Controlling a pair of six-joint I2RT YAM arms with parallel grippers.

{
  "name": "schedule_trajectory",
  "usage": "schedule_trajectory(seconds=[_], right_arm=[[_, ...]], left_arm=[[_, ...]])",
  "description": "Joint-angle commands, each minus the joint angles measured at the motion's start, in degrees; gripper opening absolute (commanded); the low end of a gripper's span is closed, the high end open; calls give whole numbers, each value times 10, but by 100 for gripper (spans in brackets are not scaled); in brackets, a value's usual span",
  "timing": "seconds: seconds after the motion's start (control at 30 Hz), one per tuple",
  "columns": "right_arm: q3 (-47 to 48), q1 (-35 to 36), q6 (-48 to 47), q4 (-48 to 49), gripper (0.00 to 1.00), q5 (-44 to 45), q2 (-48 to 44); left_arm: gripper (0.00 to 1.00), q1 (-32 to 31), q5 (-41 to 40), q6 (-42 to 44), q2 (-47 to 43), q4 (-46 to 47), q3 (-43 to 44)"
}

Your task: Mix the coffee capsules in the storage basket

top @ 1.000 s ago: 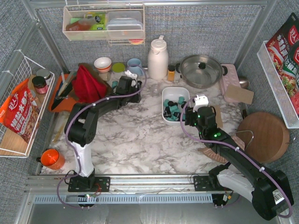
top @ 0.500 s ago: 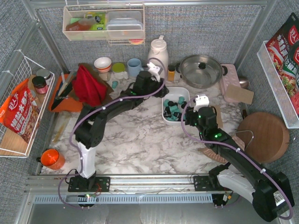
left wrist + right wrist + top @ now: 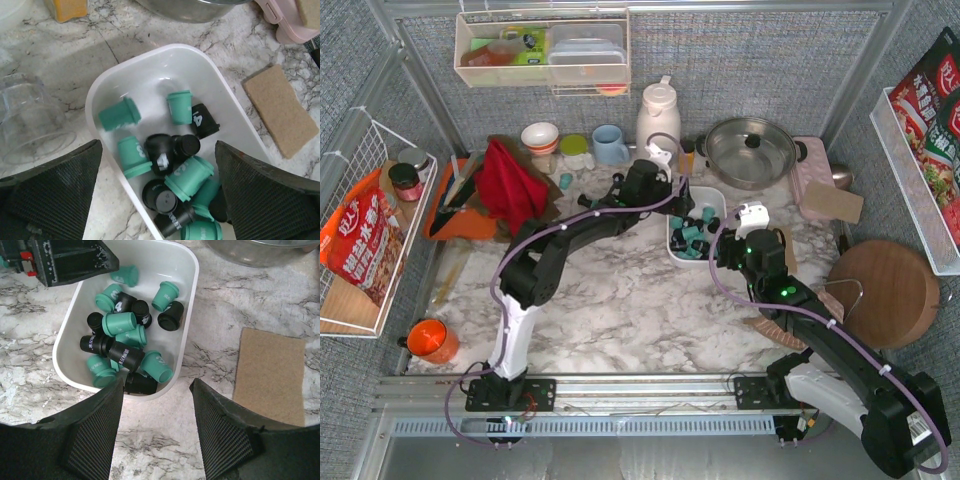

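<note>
Left gripper point(image 3: 157, 150) spread wide, empty, above white shallow plastic basket point(image 3: 150, 75): lower among teal and black tapered coffee capsules point(image 3: 189, 175), sweep gently from crowded near end toward barer far end.

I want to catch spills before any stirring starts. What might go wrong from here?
1. The left gripper hangs open with its fingers spread wide above the storage basket; lowered, they may hit the rim and shove or tip it.
2. The coffee capsules lie heaped at the near end, so a sweep might push some over the shallow wall.
3. A clear cup stands close beside the basket and might get knocked.
</note>
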Motion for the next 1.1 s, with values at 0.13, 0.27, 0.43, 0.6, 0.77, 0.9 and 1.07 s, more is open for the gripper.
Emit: schedule_trajectory(seconds=[0.13,0.27,0.43,0.6,0.77,0.9,1.07], right_arm=[[4,-1,0,6,62,2,-1],[4,-1,1,8,62,0,3],[4,-1,2,7,62,-2,4],[5,0,3,7,62,-3,3],[4,-1,3,8,62,-3,0],[4,-1,4,8,62,-4,0],[4,-1,3,8,62,-4,-2]], left_arm=[[99,0,-76,35,-86,50,-79],[100,2,-171,62,-154,56,-143],[100,24,-340,39,-203,-15,-184],[100,86,-411,-68,-255,-51,-261],[100,120,-512,-142,-266,-108,-305],[99,156,-615,-323,-182,-354,-214],[97,176,-639,-427,-133,-480,-160]])
